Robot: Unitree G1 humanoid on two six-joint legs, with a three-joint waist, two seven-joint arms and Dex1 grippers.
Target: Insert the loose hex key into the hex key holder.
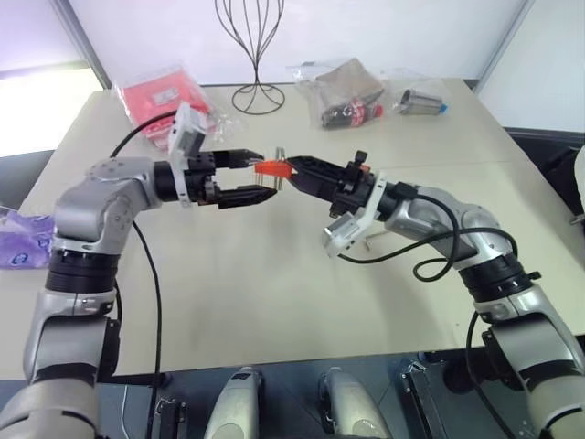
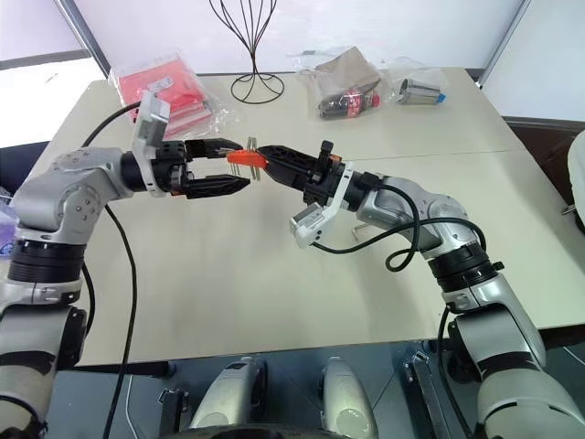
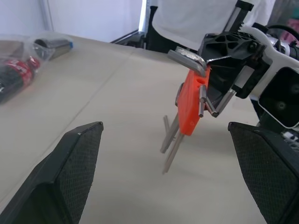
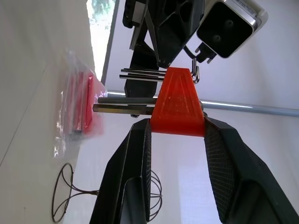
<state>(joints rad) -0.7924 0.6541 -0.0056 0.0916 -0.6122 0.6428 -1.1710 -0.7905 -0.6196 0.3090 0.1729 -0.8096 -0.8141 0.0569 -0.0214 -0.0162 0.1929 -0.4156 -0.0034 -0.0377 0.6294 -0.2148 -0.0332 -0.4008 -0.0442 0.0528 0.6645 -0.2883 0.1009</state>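
The hex key holder [image 1: 271, 168] is a small orange block with grey keys sticking out of it, held in the air above the table's middle. My right gripper [image 1: 289, 170] is shut on it; in the right wrist view both fingers clamp the holder [image 4: 177, 102] at its wide end. My left gripper [image 1: 259, 176] faces it from the left, open, its fingertips [image 3: 77, 172] either side of the holder [image 3: 190, 107] without touching it. A thin grey rod [image 2: 358, 234] on the table under my right wrist looks like the loose hex key.
At the table's far side stand a black wire stand [image 1: 257, 64], red packets in clear plastic [image 1: 155, 96], a clear bag with a cola bottle [image 1: 349, 101] and a bagged metal cylinder [image 1: 420, 101]. A purple packet [image 1: 18, 240] lies at the left edge. Something white [image 3: 196, 18] stands beyond the table's right edge.
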